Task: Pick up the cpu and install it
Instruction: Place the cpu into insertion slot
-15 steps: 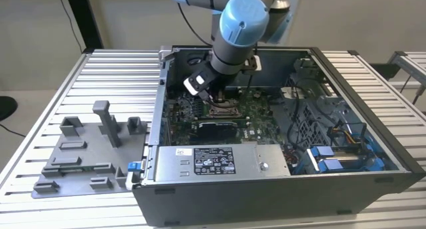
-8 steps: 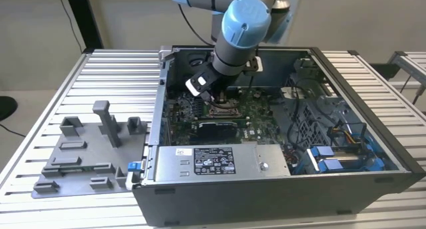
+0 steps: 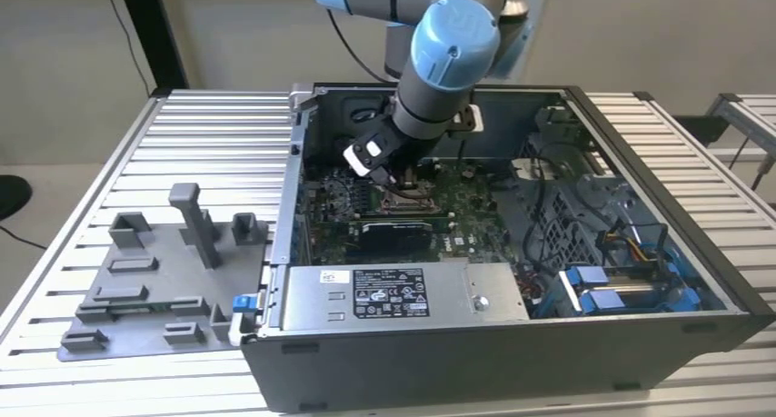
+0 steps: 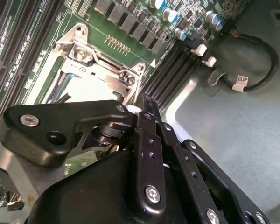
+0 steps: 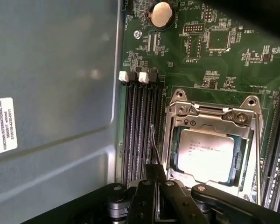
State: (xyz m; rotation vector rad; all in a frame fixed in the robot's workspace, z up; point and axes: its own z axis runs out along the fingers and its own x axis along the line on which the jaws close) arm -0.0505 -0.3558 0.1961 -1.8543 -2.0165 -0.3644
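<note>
Jaws of the black gripper (image 3: pixel 385 175) are hovering just over the socket; they are pressed together. The small flat silver-grey square cpu (image 5: pixel 205 154) is lying inside the dark metal socket frame (image 5: pixel 213 113), so seating appears to be in hand. Whatever follows is calling for a push down on the raised lever at that frame.

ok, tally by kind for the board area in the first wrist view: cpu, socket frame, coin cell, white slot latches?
cpu: 1
socket frame: 1
coin cell: 1
white slot latches: 2
Total: 5
</note>
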